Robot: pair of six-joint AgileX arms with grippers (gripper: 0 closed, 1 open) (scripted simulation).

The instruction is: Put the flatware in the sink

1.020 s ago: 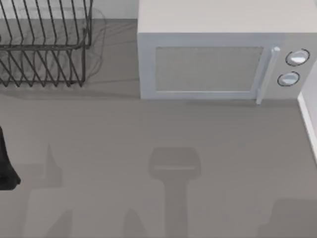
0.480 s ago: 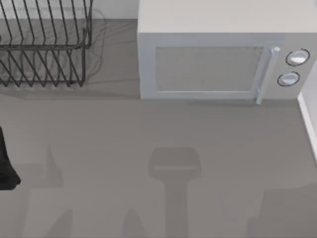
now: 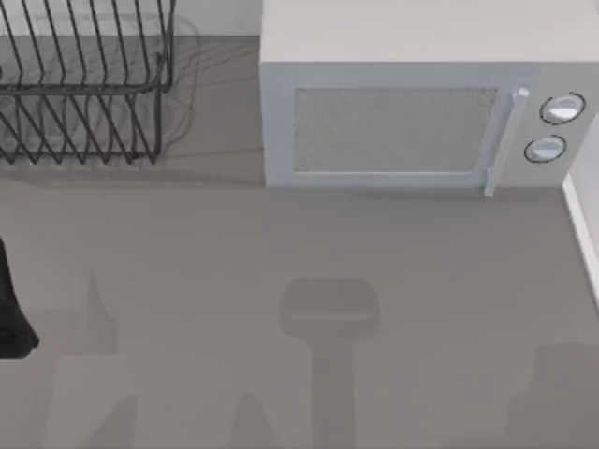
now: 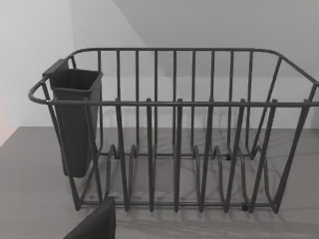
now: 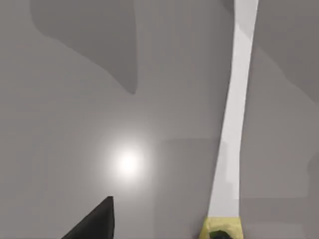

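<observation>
Only the shadow at the desk (image 3: 281, 243) front right has shifted rightward. Left arm (image 3: 11, 309) is cut off; whether either end effector is clenched cannot be told.

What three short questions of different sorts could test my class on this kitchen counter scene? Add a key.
1. True or false: the microwave door is shut.
2. What hangs on the end wall of the wire dish rack in the left wrist view? A) dark cup B) plate C) sponge
3. Fill in: in the right wrist view a long pale strip lies on the grey ____.

Key: 1 true; 2 A, the dark cup; 3 counter.
</observation>
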